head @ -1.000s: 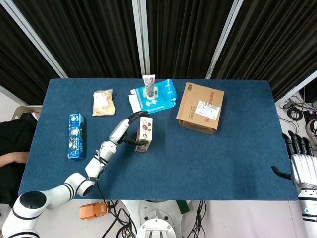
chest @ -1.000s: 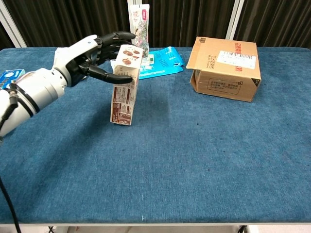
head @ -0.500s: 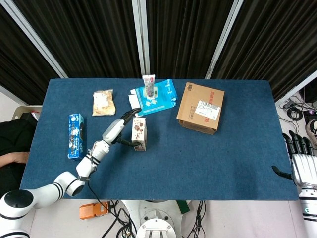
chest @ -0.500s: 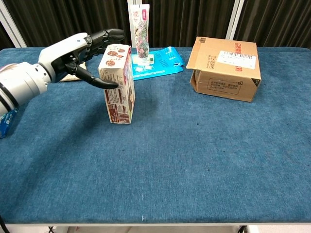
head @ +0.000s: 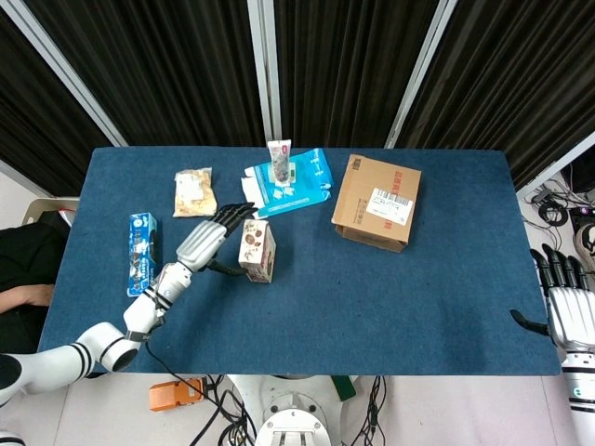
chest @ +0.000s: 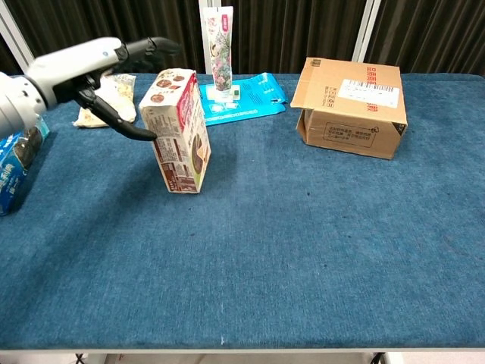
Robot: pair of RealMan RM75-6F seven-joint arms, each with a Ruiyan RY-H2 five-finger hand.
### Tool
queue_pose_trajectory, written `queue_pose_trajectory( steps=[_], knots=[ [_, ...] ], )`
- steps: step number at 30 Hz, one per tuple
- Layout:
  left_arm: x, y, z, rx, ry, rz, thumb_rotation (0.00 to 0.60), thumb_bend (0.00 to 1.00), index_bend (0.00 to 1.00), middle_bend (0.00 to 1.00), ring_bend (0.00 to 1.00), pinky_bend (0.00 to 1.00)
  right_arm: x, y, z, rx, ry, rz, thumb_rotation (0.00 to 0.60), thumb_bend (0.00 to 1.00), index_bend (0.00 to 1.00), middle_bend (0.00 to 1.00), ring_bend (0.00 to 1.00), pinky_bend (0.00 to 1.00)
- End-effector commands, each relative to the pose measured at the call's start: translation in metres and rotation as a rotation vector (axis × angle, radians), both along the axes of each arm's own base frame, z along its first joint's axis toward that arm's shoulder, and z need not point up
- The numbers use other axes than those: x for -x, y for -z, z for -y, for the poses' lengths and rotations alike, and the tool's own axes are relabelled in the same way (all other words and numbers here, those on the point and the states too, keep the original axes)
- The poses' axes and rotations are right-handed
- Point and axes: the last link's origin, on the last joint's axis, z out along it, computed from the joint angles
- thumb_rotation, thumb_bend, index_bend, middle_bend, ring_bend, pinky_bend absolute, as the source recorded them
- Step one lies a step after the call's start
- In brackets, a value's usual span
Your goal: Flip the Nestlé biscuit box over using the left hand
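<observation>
Nestlé biscuit box (chest: 179, 130) standing tilted leftward on the blue table (chest: 318, 243), left of centre, left hand (chest: 91, 67) beside its top, fingers spread, thumb touching the box's side, toothpaste tube (chest: 218, 47) and cardboard box (chest: 350, 106) behind, right hand (head: 563, 307) fingers apart, holding nothing, off the table's right edge

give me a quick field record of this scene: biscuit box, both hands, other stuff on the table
biscuit box: brown and white cardboard biscuit box stands on end, tilted left, on the blue cloth table
left hand: left hand beside the box top; a dark finger touches its upper left edge
right hand: right hand off the table's right edge, holding nothing
behind box: upright floral tube on a light blue pouch
right of box: brown shipping carton
left side: pale snack bag, blue packet
</observation>
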Motion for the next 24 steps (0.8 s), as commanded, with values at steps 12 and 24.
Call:
queue_pose_trajectory(
  steps=[12, 24],
  knots=[
    [-0.072, -0.047, 0.024, -0.094, 0.09, -0.325, 0.6, 0.0, 0.0, 0.0, 0.0, 0.0, 0.005, 0.0, 0.0, 0.002, -0.005, 0.012, 0.6, 0.24, 0.0, 0.0, 0.0, 0.0],
    [-0.115, -0.021, 0.014, -0.031, 0.033, -0.506, 0.6, 0.0, 0.0, 0.0, 0.0, 0.0, 0.009, -0.002, 0.001, 0.004, -0.003, 0.02, 0.6, 0.24, 0.0, 0.0, 0.0, 0.0]
  ],
)
